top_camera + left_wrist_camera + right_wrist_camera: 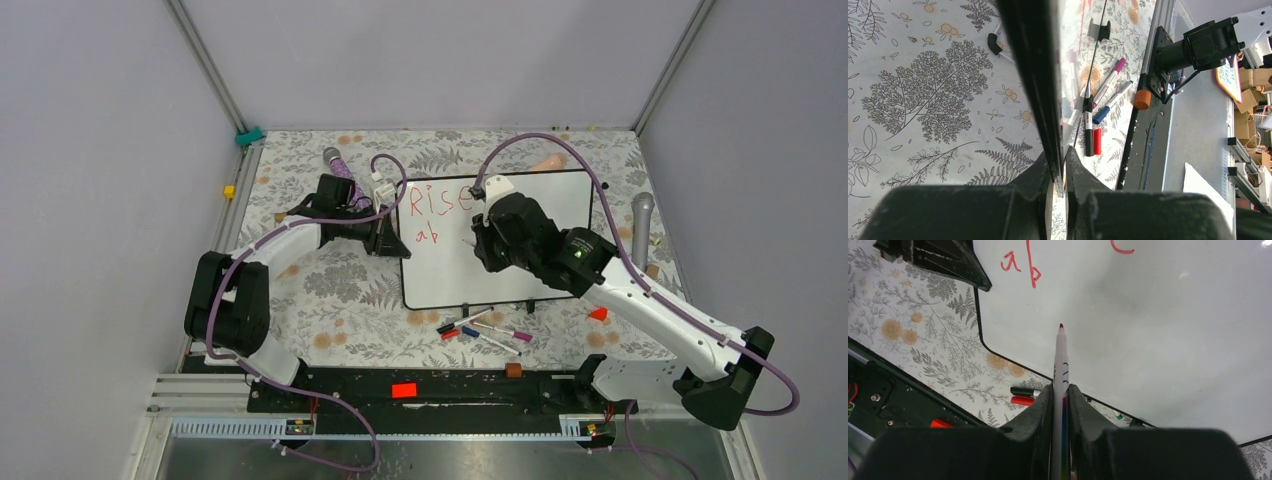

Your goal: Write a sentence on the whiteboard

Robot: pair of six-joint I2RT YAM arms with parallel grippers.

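1. Top view: the whiteboard is propped at a slant above the table, with its long axis running 9 to 3 o'clock. The sentence sits toward the board's 10 o'clock corner. It reads "Rise" on the upper line and only "ab" beneath, so I judge it less than half written. My left pincer is at the board's 9 o'clock rim. My right pincer hangs over the board, near the "ab" and at 3 o'clock of it. Some loose markers lie on the table just off the board's 6 o'clock edge.

2. Left wrist view: the left pincer is clamped on the whiteboard. I see the board edge-on, its black rim running away from the fingers toward 12 o'clock. I take this arm to be steadying the board.

3. Right wrist view: the right pincer grips a red-tipped marker whose long axis runs 6 to 12 o'clock. Its tip is over bare whiteboard. The tip does not touch the surface. The written part of the sentence lies at 11 o'clock of the tip, clearly apart. I judge the next letter belongs just right of the "b", roughly at 12 o'clock of the tip. The right arm is the nearer one and holds the pen, so the stroke falls to it.
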